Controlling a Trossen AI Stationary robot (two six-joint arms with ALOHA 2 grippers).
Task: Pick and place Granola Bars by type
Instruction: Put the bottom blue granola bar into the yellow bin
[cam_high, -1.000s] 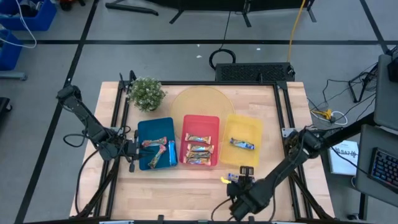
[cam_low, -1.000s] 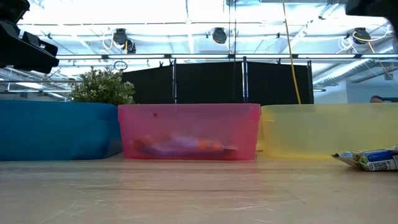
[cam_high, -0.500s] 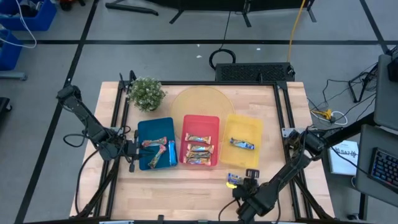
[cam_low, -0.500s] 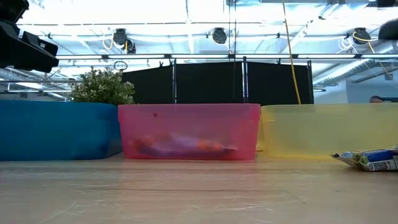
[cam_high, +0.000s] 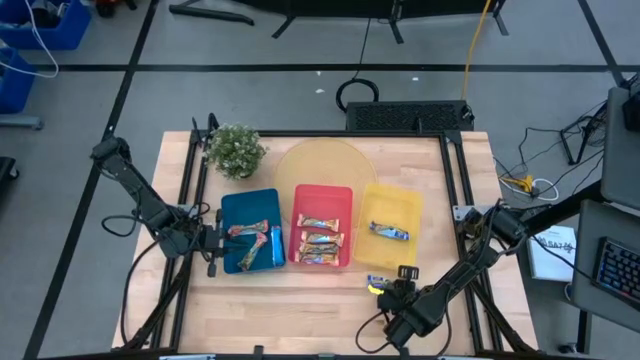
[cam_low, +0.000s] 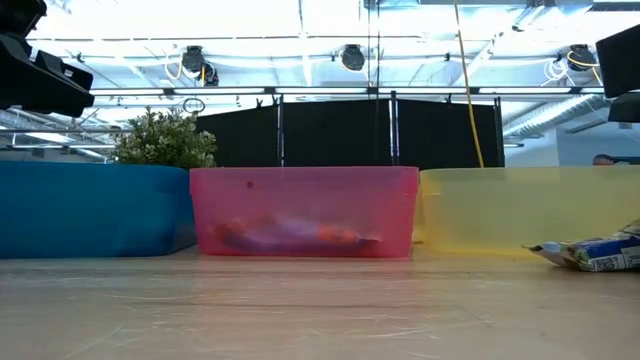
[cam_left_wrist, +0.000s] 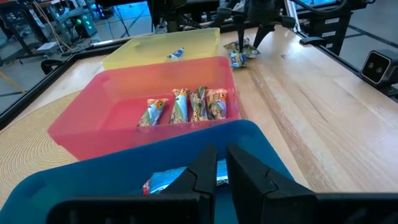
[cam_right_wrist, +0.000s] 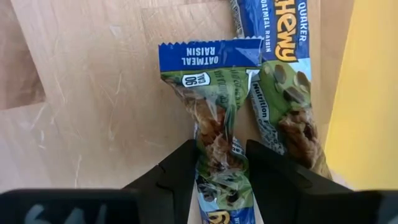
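High view, change: right gripper (cam_high: 388, 291) had come down from higher up a second earlier, at about the same spot; it sat over the loose granola bars (cam_high: 377, 283) on the wood just in front of that tray; left gripper (cam_high: 213, 243) unchanged at the blue tray (cam_high: 229, 205)'s left wall.
High view, bars: three trays side by side; blue tray held a few bars, red tray (cam_high: 322, 193) about four, yellow tray one blue-white bar (cam_high: 388, 232).
High view, room: bare table (cam_high: 290, 290) in front of the blue and red trays and right of the yellow tray; round mat (cam_high: 318, 165) and plant (cam_high: 235, 150) behind the trays.
Low view, change: dark right-arm body (cam_low: 620, 62) at the top right reached lower than before; bar (cam_low: 590, 254) at the right edge tilted slightly more than earlier.
Low view, edges: blue, red, yellow walls in a row, nearly touching; open wood in front.
Left wrist: fingers (cam_left_wrist: 203, 173) closed together with a thin gap, holding nothing, above the blue tray's wall; red tray's bars (cam_left_wrist: 184, 106) lay in a row beyond; the loose bars and the right gripper showed past the yellow tray.
Right wrist: fingers (cam_right_wrist: 176, 176) stood open around the oatmeal raisin bar (cam_right_wrist: 213, 137) at its waist; second bar (cam_right_wrist: 279, 78) lay just beside it, touching; yellow tray's wall close along that side; bare wood on the other.
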